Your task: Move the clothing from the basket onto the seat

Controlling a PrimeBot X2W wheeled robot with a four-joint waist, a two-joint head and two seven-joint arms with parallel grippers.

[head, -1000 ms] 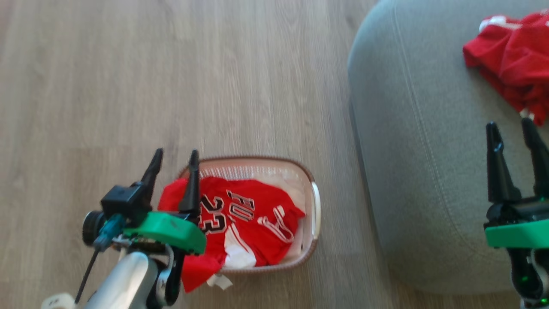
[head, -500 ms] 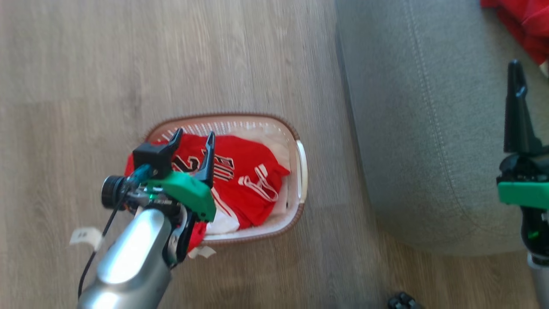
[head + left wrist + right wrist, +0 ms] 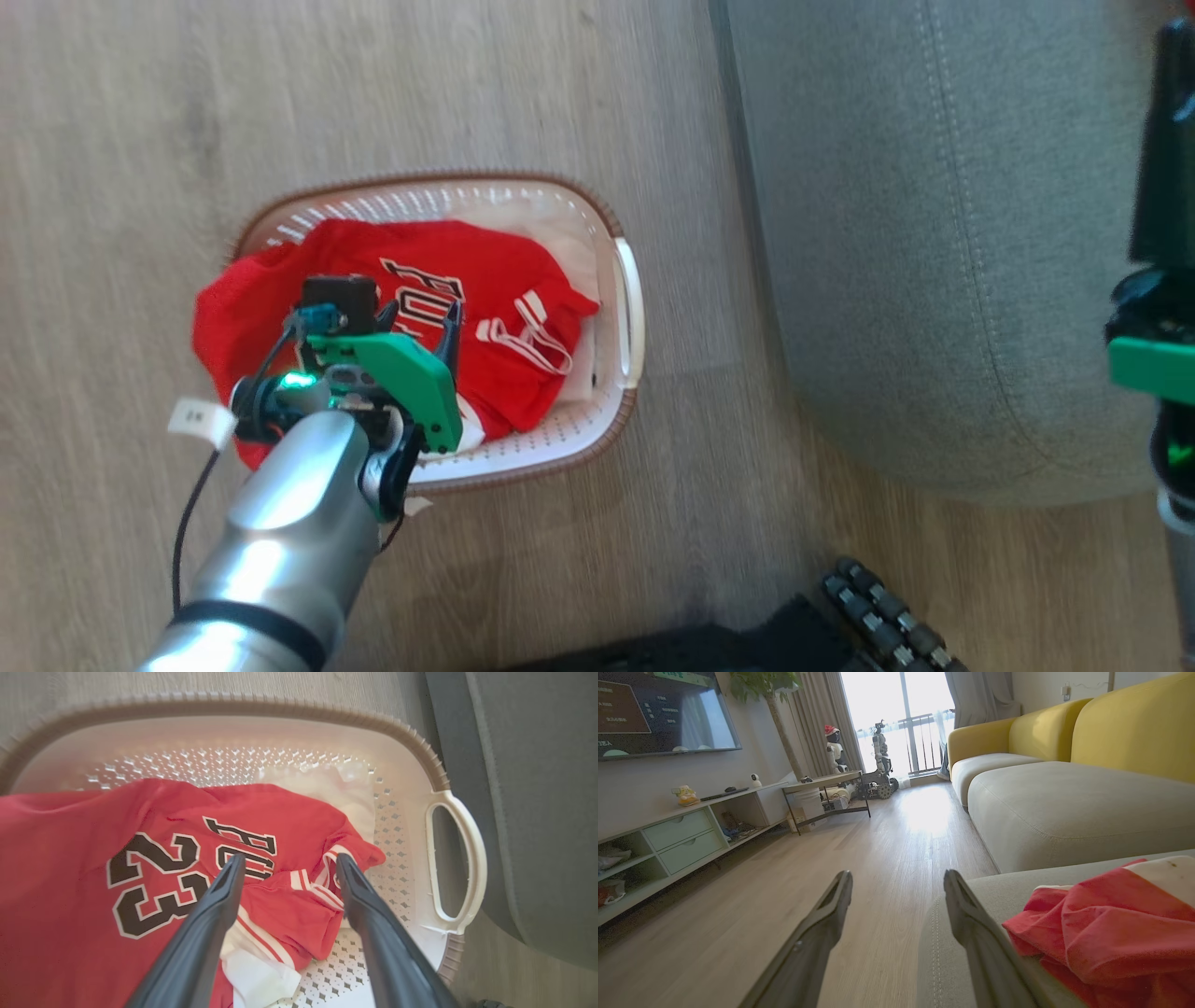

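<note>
Home living room: sofa (image 3: 1064,807), television (image 3: 663,714), wooden floor (image 3: 859,858)

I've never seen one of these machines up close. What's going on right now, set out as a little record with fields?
basket: cream, brown rim, on the wood floor beside the seat
in basket: red "23" jersey, one side draped over the rim, white cloth beneath
seat: grey cushion, one red garment lying on it
left end effector: open, fingers spread over the jersey, nothing gripped
right end effector: open, empty, by the seat's edge near the red garment
left to do: jersey not yet moved
</note>
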